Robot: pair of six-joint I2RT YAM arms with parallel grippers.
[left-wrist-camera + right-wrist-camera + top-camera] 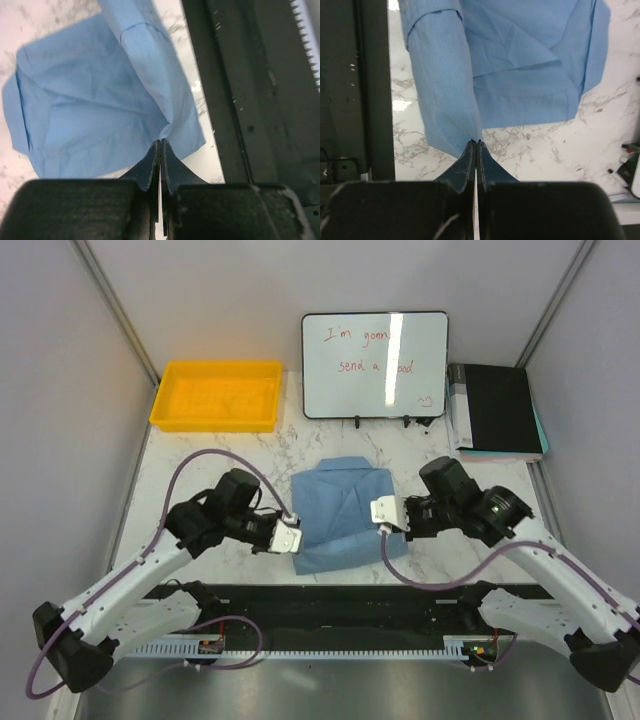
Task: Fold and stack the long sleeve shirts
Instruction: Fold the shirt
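Note:
A light blue long sleeve shirt [345, 510] lies partly folded on the marble table between my two arms, collar toward the back. My left gripper [296, 532] is shut on the shirt's near left edge; in the left wrist view the cloth [100, 95] is drawn up to the pinched fingertips [161, 142]. My right gripper [379, 517] is shut on the shirt's right edge; in the right wrist view a folded band of the cloth [445, 90] runs into the closed fingertips [475, 143]. Both held edges are lifted well above the table.
A yellow plastic tray [217, 395] stands at the back left. A small whiteboard [375, 365] stands at the back centre, with a black binder [495, 410] to its right. A black rail [330, 615] runs along the near table edge. Grey walls close both sides.

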